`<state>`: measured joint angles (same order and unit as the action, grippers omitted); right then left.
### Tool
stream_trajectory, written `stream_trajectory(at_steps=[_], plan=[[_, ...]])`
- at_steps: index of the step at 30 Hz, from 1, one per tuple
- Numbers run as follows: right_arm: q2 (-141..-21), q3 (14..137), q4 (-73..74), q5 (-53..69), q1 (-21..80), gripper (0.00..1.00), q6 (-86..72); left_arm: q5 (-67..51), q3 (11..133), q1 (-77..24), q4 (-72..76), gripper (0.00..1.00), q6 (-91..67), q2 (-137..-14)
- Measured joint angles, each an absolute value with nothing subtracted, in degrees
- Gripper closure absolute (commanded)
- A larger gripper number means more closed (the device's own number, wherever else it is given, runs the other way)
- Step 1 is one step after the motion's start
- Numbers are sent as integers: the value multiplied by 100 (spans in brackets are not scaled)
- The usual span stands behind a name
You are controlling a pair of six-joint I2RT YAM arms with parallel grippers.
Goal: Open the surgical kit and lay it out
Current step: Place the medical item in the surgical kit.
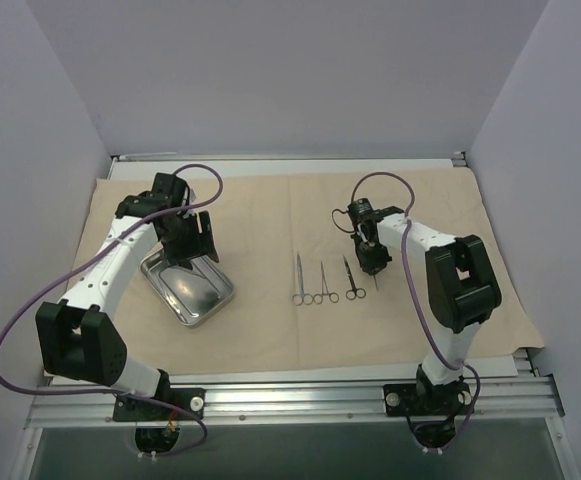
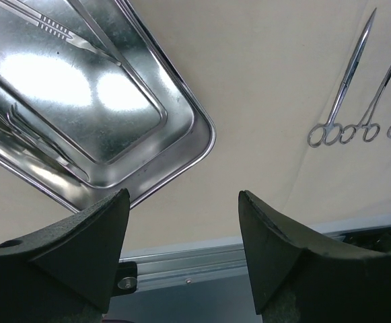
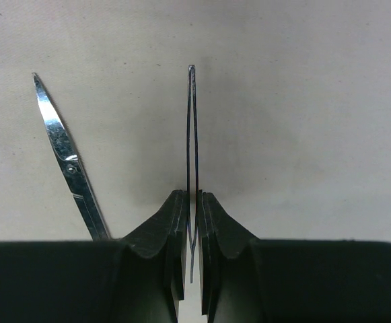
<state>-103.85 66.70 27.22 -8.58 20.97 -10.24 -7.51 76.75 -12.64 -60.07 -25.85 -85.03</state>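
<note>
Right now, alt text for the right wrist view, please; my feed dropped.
The right gripper is shut on slim steel tweezers, whose tips point away over the beige cloth. Scissors lie on the cloth to their left, tip angled left.

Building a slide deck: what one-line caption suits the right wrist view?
Right gripper shut on slim tweezers over the beige cloth, scissors lying alongside.

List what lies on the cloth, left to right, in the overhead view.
Steel tray → long scissors → shorter forceps → scissors → right claw shut on tweezers.
</note>
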Motion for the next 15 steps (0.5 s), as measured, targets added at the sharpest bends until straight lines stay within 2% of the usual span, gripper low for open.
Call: stream_trajectory(at_steps=[6,9,13,15], plan=[[-10492,6589,2571,-679,2097,100,-1037,-685,7636,-1258,-6073,26,-2622,-8519],[-10501,6571,2554,-661,2097,88,-1044,-585,7634,-1256,-6152,25,-2685,-8576],[-10503,6576,2558,-668,2095,64,-1081,-473,7634,-1240,-6272,25,-2825,-8788],[-10503,6619,2637,-690,2080,57,-1087,-423,7631,-1225,-6324,25,-2932,-8899]])
